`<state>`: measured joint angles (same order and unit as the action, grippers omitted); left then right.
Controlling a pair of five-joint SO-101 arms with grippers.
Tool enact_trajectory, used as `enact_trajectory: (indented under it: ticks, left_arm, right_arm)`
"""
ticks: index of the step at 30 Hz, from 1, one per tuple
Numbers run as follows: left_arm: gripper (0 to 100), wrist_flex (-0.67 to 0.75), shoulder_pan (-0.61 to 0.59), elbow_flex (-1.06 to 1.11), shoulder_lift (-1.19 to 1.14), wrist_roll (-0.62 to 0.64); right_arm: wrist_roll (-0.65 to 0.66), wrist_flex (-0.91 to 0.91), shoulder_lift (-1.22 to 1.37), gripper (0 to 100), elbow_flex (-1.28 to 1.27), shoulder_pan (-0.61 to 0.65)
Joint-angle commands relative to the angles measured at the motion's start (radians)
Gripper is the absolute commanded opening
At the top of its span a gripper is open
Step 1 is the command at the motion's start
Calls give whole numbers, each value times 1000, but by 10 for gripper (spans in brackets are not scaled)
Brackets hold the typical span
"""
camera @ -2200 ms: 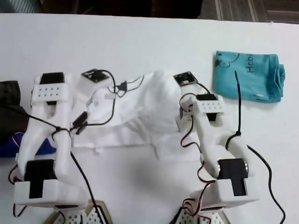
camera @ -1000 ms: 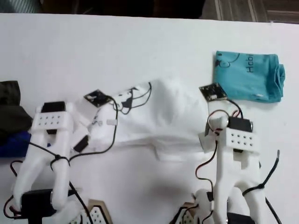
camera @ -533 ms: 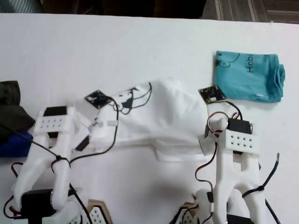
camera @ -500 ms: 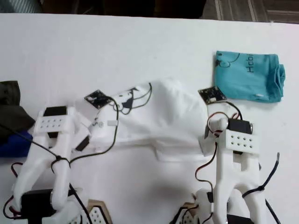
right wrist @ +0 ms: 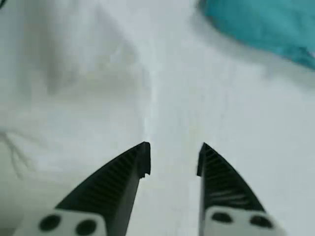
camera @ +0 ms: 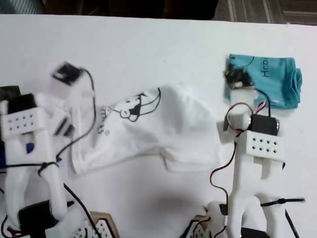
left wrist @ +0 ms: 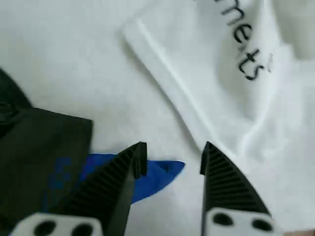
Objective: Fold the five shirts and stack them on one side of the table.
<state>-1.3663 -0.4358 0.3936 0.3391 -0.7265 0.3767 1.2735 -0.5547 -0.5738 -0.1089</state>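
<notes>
We see the left gripper low over the table, jaws a little apart and holding nothing, beside the white shirt hem and near a dark shirt and blue cloth, the right gripper likewise parted over the strip between white shirt and folded teal shirt.

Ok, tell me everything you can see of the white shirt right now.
The white shirt is soft, thin-looking fabric, lying rumpled and loosely bunched rather than flat on the table between the two arms. A black line drawing and dark lettering show near its left-arm end, where a stitched hem runs along the edge. The left gripper hangs open at that hem; the right gripper hangs open by the opposite edge. Neither grips it.
</notes>
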Motion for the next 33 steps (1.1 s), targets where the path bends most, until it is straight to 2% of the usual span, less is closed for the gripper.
enact_trajectory:
  ticks: [1,2,6,12,17,20,26,33]
  left_arm:
    - [24,51,57,-73,-61,78]
    - [47,58,95,-76,-112,104]
    - [28,101,212,-153,-336,195]
    - [26,152,218,-303,-605,235]
    - [26,155,216,-418,-761,238]
    - [26,155,175,-510,-852,238]
    - [26,147,81,-708,-1011,238]
    - [26,28,95,-908,-1089,238]
  right_arm:
    - [-34,-107,104,7,106,73]
    - [-35,-122,160,36,135,99]
    - [-40,-136,421,22,308,171]
    - [-40,-131,713,19,608,245]
    - [-40,-137,872,19,738,303]
    - [-38,-145,989,19,776,294]
    - [-38,-140,1190,19,885,191]
    - [-35,-134,1245,19,944,99]
